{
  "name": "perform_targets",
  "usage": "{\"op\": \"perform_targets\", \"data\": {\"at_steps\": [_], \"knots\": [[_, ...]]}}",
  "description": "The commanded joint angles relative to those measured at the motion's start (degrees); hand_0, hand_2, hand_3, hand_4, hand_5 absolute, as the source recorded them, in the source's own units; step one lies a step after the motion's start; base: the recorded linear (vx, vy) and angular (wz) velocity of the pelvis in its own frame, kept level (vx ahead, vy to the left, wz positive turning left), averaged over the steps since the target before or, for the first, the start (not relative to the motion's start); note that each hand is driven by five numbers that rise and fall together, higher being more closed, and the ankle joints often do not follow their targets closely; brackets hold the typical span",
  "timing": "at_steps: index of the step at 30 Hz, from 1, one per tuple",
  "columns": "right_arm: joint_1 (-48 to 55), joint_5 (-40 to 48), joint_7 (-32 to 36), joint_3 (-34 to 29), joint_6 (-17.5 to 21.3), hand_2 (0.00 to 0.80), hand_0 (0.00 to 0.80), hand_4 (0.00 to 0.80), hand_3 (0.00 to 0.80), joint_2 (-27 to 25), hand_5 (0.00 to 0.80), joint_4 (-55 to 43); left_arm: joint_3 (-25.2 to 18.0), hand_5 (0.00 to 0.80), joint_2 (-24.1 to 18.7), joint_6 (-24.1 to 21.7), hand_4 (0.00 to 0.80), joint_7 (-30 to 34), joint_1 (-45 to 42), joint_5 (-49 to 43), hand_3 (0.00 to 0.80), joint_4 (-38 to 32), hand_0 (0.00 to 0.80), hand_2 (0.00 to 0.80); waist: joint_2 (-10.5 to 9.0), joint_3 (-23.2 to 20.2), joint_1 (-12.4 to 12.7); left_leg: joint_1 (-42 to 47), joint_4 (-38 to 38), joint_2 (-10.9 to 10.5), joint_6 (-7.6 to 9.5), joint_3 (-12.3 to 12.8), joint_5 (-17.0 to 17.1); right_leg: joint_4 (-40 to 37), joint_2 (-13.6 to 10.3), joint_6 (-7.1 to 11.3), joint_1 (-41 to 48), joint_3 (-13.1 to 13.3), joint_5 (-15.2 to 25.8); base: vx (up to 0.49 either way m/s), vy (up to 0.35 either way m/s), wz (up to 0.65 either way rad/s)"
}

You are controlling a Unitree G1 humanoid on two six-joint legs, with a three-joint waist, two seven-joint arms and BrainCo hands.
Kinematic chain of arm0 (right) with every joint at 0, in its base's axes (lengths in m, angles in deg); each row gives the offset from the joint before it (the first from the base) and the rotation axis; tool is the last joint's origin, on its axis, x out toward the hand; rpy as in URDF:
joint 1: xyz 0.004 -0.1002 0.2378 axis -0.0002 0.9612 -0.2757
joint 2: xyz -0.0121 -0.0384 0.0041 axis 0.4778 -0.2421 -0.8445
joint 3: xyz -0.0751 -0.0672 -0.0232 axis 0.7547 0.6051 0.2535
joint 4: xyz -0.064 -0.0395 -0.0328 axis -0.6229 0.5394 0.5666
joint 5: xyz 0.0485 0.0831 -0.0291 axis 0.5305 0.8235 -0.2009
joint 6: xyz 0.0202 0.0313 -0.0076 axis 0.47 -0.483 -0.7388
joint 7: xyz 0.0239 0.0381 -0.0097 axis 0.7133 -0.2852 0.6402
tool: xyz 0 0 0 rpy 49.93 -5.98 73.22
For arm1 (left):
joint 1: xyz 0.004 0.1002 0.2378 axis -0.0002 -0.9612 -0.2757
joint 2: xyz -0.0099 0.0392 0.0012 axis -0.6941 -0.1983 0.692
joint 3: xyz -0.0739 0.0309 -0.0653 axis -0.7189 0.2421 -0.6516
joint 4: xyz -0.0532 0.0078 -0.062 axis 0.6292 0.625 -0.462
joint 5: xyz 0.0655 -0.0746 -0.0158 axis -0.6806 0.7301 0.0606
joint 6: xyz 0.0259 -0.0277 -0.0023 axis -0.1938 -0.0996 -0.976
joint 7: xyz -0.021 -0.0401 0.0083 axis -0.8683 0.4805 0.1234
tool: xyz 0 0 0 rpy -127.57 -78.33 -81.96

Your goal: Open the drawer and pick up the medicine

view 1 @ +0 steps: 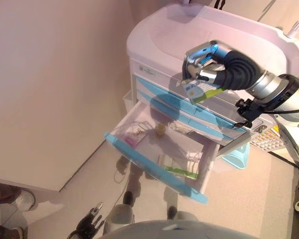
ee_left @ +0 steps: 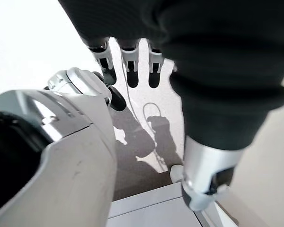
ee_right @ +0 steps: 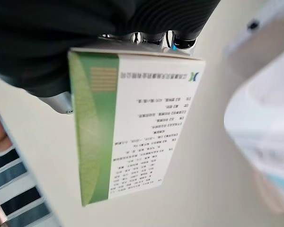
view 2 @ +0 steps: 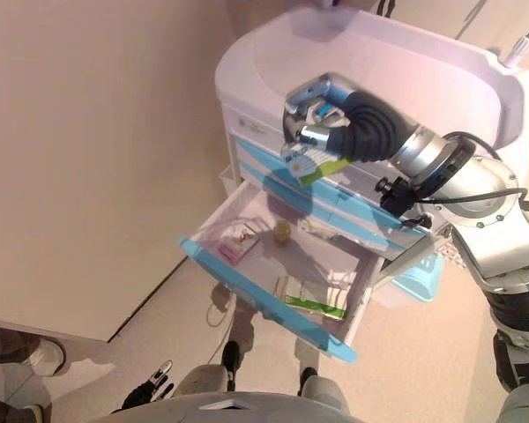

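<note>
My right hand (view 1: 207, 67) is shut on a white and green medicine box (view 1: 202, 92) and holds it in the air in front of the white cart's (view 1: 229, 35) upper drawers, above the open drawer. The box fills the right wrist view (ee_right: 132, 127). The lower drawer (view 1: 159, 149) with a blue front is pulled out. It holds a pink packet (view 1: 134, 137), a small round bottle (view 1: 161, 129) and another green and white box (view 1: 178, 168). My left hand (view 1: 89, 224) hangs low by the floor, fingers straight and empty (ee_left: 128, 61).
A pale wall stands to the left of the cart. A light blue stool or bin (view 1: 239, 157) sits on the floor at the cart's right. A person's shoes (view 1: 12, 199) show at the lower left, and a person in a striped shirt (ee_right: 9, 175) shows in the right wrist view.
</note>
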Motion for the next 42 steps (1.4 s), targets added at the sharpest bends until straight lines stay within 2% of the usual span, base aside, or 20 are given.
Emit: {"op": "perform_targets", "data": {"at_steps": [1, 5, 11, 17, 20, 25, 31, 42], "knots": [[-6.12, -0.90, -6.61, -2.77, -0.56, 0.800, 0.800, 0.800, 0.800, -2.46, 0.800, 3.11, -1.18, 0.000, -1.83, 0.24, 0.000, -0.21, 0.37, -2.46, 0.000, 0.90, 0.000, 0.000, -1.61, -0.66, 1.16, 0.55, 5.18, -0.89, -0.03, -1.57, -10.89, -5.44, -1.16, 3.54, 1.53, -0.43, 5.78, 0.037, -0.019, 0.00], [-9.12, -4.45, -9.41, -1.66, -2.73, 0.800, 0.800, 0.800, 0.800, -6.10, 0.800, 9.27, -1.38, 0.000, -2.73, 1.23, 0.000, -0.74, 0.05, -3.03, 0.000, 0.28, 0.000, 0.000, -1.77, -1.06, 1.64, 0.95, 5.13, -0.89, 0.09, -1.97, -10.99, -5.75, -1.28, 3.70, 2.09, -0.75, 5.91, 0.038, -0.017, 0.01], [-15.69, -10.06, -12.39, 4.43, -4.06, 0.800, 0.800, 0.800, 0.800, -11.74, 0.800, 21.15, -1.50, 0.000, -4.28, 2.68, 0.000, -1.21, -0.62, -4.09, 0.000, -0.99, 0.000, 0.000, -2.26, -1.17, 2.97, 0.85, 5.32, -0.92, 0.17, -2.79, -10.90, -6.60, -1.54, 3.95, 2.91, -1.57, 6.36, 0.022, -0.021, 0.03], [-23.18, -15.31, -13.23, 14.18, -2.45, 0.800, 0.800, 0.800, 0.800, -15.20, 0.800, 34.85, -1.74, 0.000, -5.89, 4.65, 0.000, -1.66, -0.67, -4.77, 0.000, -2.40, 0.000, 0.000, -2.67, -1.10, 4.39, 0.59, 5.67, -1.23, 0.40, -3.73, -10.74, -7.00, -1.94, 4.08, 3.62, -2.49, 6.66, 0.016, 0.000, 0.06], [-26.68, -18.43, -13.09, 19.21, -1.51, 0.800, 0.800, 0.800, 0.800, -15.68, 0.800, 41.37, -1.55, 0.000, -6.54, 5.32, 0.000, -1.86, -0.73, -4.76, 0.000, -3.02, 0.000, 0.000, -2.80, -0.92, 5.03, 0.37, 6.04, -1.40, 0.51, -4.18, -10.75, -6.99, -2.15, 4.16, 3.87, -2.89, 6.71, 0.024, -0.004, 0.07], [-31.62, -17.85, -10.50, 27.34, -1.86, 0.800, 0.800, 0.800, 0.800, -15.97, 0.800, 50.88, -0.66, 0.000, -7.83, 6.25, 0.000, -2.24, -0.73, -4.38, 0.000, -4.00, 0.000, 0.000, -2.94, -0.52, 6.31, -0.14, 6.59, -1.61, 0.63, -4.92, -10.70, -6.96, -2.43, 4.17, 4.28, -3.59, 6.73, 0.023, -0.007, 0.08], [-33.58, -21.59, -6.00, 34.23, 0.87, 0.800, 0.800, 0.800, 0.800, -14.24, 0.800, 60.83, 0.15, 0.000, -9.42, 7.28, 0.000, -2.05, -0.45, -4.36, 0.000, -5.03, 0.000, 0.000, -3.15, 0.39, 7.84, -1.05, 7.48, -1.88, 0.73, -5.95, -10.69, -6.82, -2.60, 4.11, 4.43, -4.12, 6.74, 0.006, -0.012, 0.05], [-32.42, -30.17, -2.61, 40.15, 4.16, 0.800, 0.800, 0.800, 0.800, -12.43, 0.800, 70.23, 0.45, 0.000, -10.84, 8.72, 0.000, -2.56, -0.41, -3.89, 0.000, -7.16, 0.000, 0.000, -3.45, 2.05, 9.79, -2.92, 8.45, -2.00, 0.83, -6.89, -10.31, -6.65, -2.64, 4.18, 4.06, -5.13, 7.02, -0.011, -0.014, 0.06]]}}
